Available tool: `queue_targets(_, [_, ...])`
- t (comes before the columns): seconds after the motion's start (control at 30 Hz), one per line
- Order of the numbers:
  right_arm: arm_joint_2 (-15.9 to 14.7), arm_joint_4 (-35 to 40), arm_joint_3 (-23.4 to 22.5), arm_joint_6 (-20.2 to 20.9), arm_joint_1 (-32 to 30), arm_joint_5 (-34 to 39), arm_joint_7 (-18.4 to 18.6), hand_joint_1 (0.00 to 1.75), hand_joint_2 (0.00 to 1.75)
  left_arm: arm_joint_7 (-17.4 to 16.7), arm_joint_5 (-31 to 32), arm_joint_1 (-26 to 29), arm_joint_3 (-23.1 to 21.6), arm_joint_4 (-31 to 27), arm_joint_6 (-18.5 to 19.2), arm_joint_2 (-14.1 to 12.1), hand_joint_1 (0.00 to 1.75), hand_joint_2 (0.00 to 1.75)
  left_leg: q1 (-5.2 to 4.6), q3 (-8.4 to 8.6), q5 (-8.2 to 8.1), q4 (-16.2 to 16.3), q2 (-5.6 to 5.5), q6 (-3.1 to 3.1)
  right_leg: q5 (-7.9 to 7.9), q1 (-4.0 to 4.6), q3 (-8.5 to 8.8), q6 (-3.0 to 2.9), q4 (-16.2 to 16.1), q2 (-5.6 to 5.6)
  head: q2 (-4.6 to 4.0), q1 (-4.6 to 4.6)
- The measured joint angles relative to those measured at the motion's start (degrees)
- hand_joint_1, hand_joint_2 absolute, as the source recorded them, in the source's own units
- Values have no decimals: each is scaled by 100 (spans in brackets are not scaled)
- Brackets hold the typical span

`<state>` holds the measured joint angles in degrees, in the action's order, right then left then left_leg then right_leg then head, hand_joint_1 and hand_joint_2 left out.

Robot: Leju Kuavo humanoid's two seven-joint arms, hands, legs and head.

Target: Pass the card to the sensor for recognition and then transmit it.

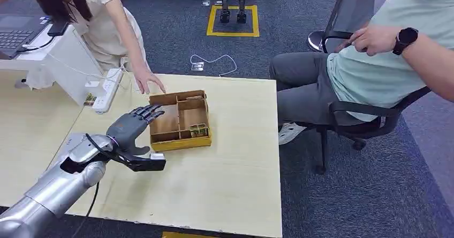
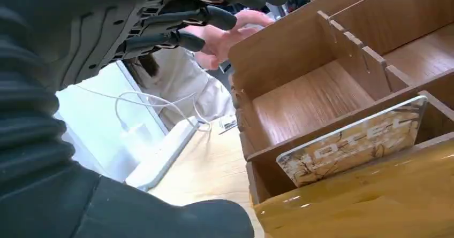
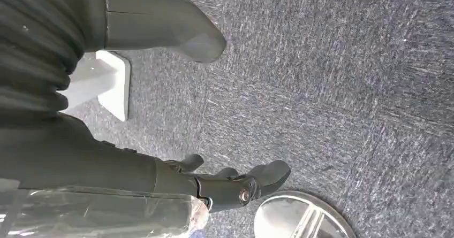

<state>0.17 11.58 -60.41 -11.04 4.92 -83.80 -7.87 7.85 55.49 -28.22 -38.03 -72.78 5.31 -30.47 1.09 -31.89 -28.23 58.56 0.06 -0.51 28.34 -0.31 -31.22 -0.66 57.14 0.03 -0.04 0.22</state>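
1. Blue-grey carpet lies all round a pale wooden table [image 1: 225, 195], and near its far edge stands a shallow wooden box [image 1: 180, 121] split into compartments, its near wall wrapped in glossy yellow.

2. Standing on edge in the narrow compartment just behind that near wall is the card [image 2: 353, 141], leaning against a partition; it carries a pale patterned print and part of its upper edge rises clear of the slot.

3. My judgement: the card is light, thin, stiff and smooth-faced, so it can slip or twist if pinched by a corner alone. The exposed upper edge is the place to take it, thumb on one face and fingers on the other, lifting straight up so it does not jam against the partitions.

4. Just left of the box hovers the left hand [image 1: 131, 128], holding nothing, its fingers [image 2: 198, 18] spread wide over the box's left rim and thumb low on the near side.

5. Hanging by the robot's side over the carpet is the right hand [image 3: 214, 187], fingers loosely apart and holding nothing.

6. Beyond the box a person's hand [image 1: 147, 81] hovers in the air, beside a white power strip [image 1: 107, 91]. Another person sits on a chair [image 1: 369, 123] at the right.
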Motion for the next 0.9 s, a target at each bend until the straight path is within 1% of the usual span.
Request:
queue_targets(0.27, [0,0,0,0,0,0,0,0,175,15,-2,0,2,0,0,11,0,175,0,0,0,0,0,0,0,0,0,0,0,0,0,0])
queue_targets(0.33, [0,0,-2,0,0,2,0,0,175,64,-28,1,4,0,15,11,0,175,0,0,0,0,0,0,0,0,1,0,0,0,0,0])
queue_targets(0.47, [0,0,-18,0,-3,4,0,0,175,131,-160,31,11,-72,219,-63,0,175,0,-1,0,0,0,0,0,0,1,0,0,0,0,0])
queue_targets(0.67, [0,0,-35,0,-3,2,0,0,175,149,-186,154,11,-282,512,-310,0,175,1,-3,0,0,0,0,0,1,-1,-1,0,2,0,0])
queue_targets(0.8, [0,0,-37,0,-5,0,0,0,175,118,-151,218,9,-328,728,-569,0,175,2,-2,0,-1,6,0,0,1,-1,-1,1,6,0,0])
queue_targets(0.83, [0,0,-37,0,-5,0,-2,0,175,118,-176,252,7,-366,777,-667,0,175,2,-1,0,-1,10,0,0,2,-4,-1,1,10,0,0])
queue_targets(0.9, [0,0,-39,0,-7,-4,0,0,175,129,-247,313,-2,-435,804,-802,0,175,1,-2,0,-1,9,0,0,1,-4,-1,1,9,0,0])
